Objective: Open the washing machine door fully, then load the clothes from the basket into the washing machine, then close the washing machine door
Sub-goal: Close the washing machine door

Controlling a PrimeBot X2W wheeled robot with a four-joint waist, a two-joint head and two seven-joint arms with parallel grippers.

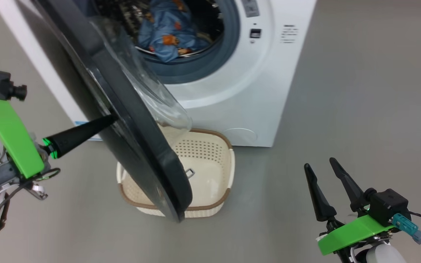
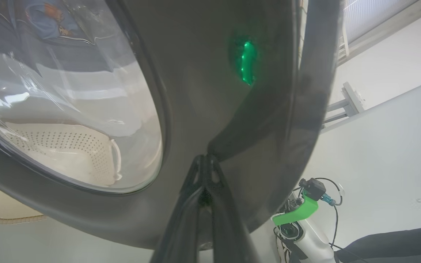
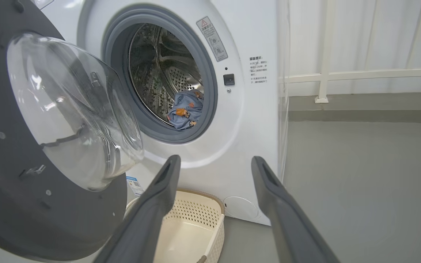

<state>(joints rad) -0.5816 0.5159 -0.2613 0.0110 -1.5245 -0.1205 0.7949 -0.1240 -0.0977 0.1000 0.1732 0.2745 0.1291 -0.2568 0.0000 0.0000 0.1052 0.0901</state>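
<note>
The washing machine door (image 1: pixel 141 153) stands half swung, its edge running from eleven o'clock down to six o'clock across the head view. The left gripper (image 1: pixel 111 117) comes in from eight o'clock with its two fingers pinched together, holding nothing, and its tips touch the door's glossy outer face. The right gripper (image 1: pixel 320 163) waits well apart at four o'clock, fingers spread wide and empty.

The basket (image 1: pixel 203 149) sits on the floor at six o'clock of the drum opening, bare inside, so I judge the loading done and the closing under way. Of the clothes (image 1: pixel 165 33), the blue printed garment lies low at the front of the drum (image 3: pixel 159 65), near the grey rubber ring (image 1: pixel 210 62). I cannot pick out the cream one for certain.

That blue cloth worries me most. If a fold hangs over the lip, the glass bowl (image 1: pixel 148 84) could pinch it against the ring and the door would not latch. Next is the contact itself: closed tips on a slick, curved surface could skid towards the rim as the door turns, and the push would be lost. A soft push may also leave the door resting shut but unlatched. I cannot tell how much room the door's bottom edge has above the basket rim, so a snag there is possible
</note>
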